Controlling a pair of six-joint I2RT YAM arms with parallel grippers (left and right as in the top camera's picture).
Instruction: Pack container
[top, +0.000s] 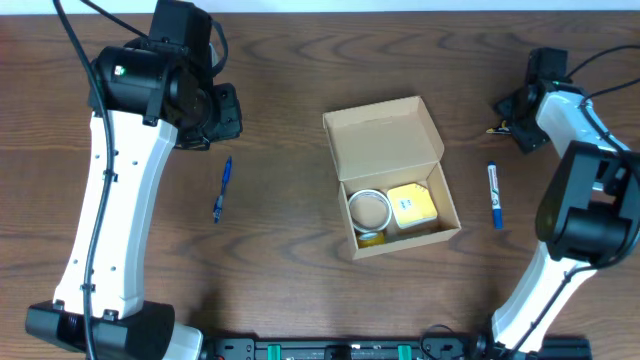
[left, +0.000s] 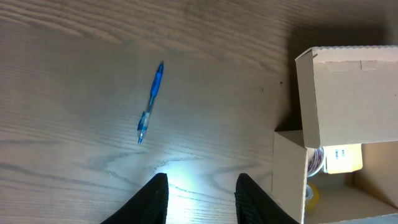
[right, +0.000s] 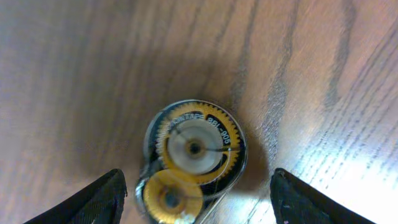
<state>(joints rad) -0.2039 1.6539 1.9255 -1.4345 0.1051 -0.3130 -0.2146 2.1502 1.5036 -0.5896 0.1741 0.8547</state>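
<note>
The container (top: 392, 190) is a tan cardboard box in the middle of the table, its lid flap (top: 384, 134) standing open. Inside lie a white tape roll (top: 368, 209), a yellow pack (top: 412, 204) and a small yellow roll (top: 371, 238). My right gripper (right: 199, 202) hangs open at the far right over a clear correction-tape dispenser (right: 193, 158) with yellow gears. The dispenser lies on the wood between the wide-apart fingertips (right: 102, 199), touching neither. My left gripper (left: 202, 199) is open with nothing in it, above bare wood between a blue pen (left: 150, 101) and the container (left: 348, 93).
A blue pen (top: 221, 188) lies left of the box. A blue marker (top: 494, 195) lies right of it, below my right gripper (top: 512, 112). The left arm (top: 120, 200) spans the table's left side. The right arm (top: 580, 210) rises along the right edge.
</note>
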